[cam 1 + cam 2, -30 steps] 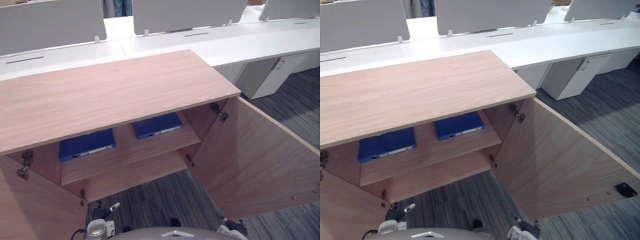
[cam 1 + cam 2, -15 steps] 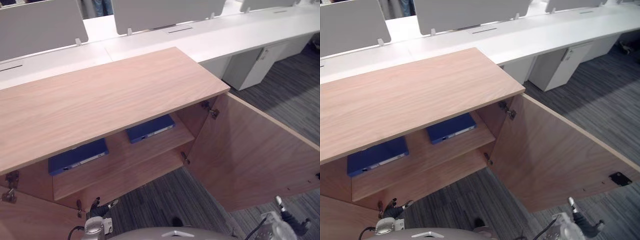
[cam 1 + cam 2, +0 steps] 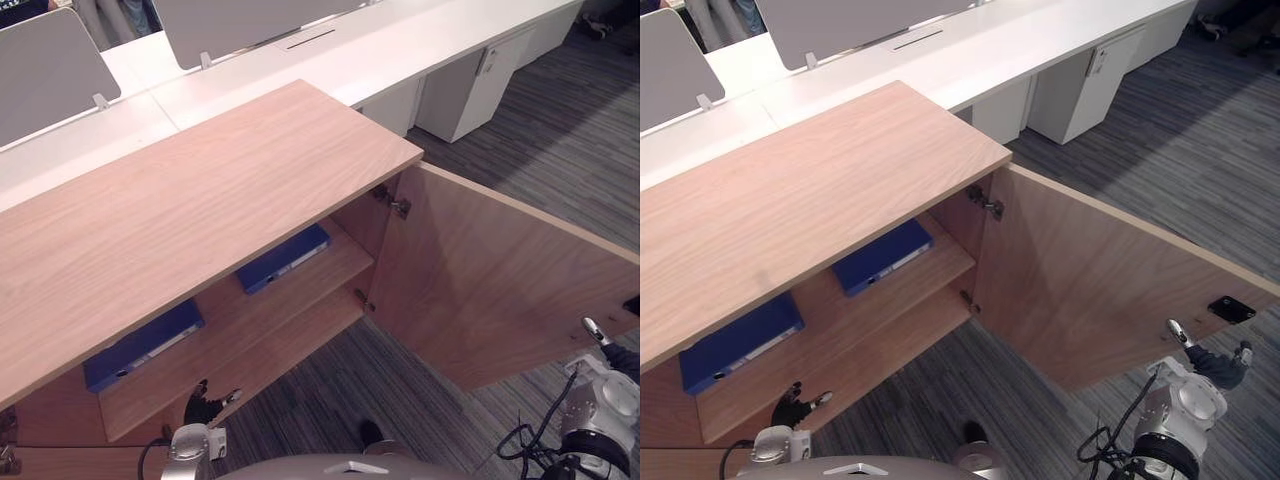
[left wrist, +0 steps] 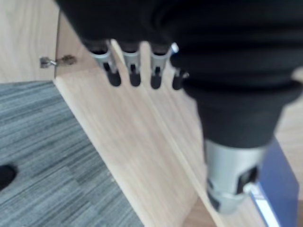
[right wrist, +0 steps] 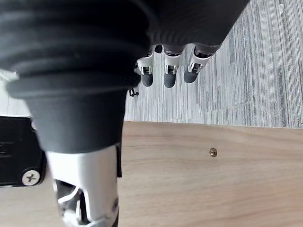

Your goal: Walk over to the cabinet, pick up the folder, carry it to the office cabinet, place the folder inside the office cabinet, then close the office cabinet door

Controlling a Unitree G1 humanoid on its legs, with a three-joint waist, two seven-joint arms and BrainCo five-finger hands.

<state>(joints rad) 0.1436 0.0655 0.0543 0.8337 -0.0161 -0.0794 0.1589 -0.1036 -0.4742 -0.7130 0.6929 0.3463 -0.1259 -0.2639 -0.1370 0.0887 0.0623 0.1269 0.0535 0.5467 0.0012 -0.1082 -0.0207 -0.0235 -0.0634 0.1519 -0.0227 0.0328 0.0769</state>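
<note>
Both blue folders are inside the cabinet (image 3: 200, 200), lying flat on the upper shelf (image 3: 310, 285). The left folder (image 3: 145, 343) and the right folder (image 3: 283, 258) sit well apart from each other. Neither is being held.

The left hand (image 3: 207, 402) hangs low in front of the open cabinet, below the shelf, so both folders are up and away from its fingers. In its wrist view the fingers (image 4: 132, 71) are straight in a neat row side by side, with nothing between them and the thumb (image 4: 227, 179). Past the fingertips there's just bare cabinet wood and grey carpet (image 4: 42, 142). A blue folder edge shows right by the thumb, but I can't tell which folder it is.

The right hand (image 3: 1212, 362) is out by the free edge of the open door (image 3: 480, 280). Its fingers (image 5: 165, 73) are also straight and close together, holding nothing, with carpet beyond the tips. The door's wood is on the thumb (image 5: 83, 189) side, with a black plate (image 5: 14, 151) screwed on just beside the thumb. I can't tell if the hand actually touches the door.
</note>
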